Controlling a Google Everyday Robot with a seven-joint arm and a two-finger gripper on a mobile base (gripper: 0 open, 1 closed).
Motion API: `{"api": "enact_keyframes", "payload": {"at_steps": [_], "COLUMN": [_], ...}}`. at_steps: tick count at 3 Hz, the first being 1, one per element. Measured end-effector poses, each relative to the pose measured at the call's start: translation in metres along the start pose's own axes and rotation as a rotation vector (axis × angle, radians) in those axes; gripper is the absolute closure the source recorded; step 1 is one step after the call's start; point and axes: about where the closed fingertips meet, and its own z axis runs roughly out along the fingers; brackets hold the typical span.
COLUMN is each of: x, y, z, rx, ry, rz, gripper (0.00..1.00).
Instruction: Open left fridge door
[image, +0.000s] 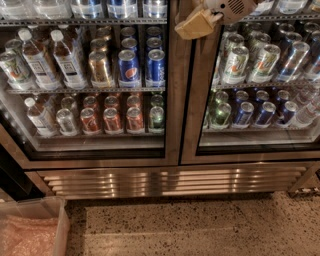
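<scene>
The fridge (170, 182) fills the view, a two-door steel glass-front cooler with a ribbed grille at its base. The left fridge door (172, 100) is closed; white-capped bottles, blue Pepsi cans and red cans show through its glass. The right door (260, 145) shows green-and-white and dark blue cans. My gripper (197, 24) is at the top of the view, tan-tipped, in front of the steel strip where the two doors meet, at the right edge of the left door.
A clear plastic bin (32, 227) with pinkish contents stands on the speckled floor (200, 227) at the lower left, in front of the fridge. A dark gap runs down the fridge's left side.
</scene>
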Motion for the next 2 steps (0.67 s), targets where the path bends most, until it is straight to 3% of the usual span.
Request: {"api": "enact_keyframes", "payload": {"at_steps": [2], "x": [-0.0032], "y": [0.0023], "z": [-0.0029], "rx": [0.000], "ry": [-0.001], "rz": [-0.007], "gripper": [1.00]}}
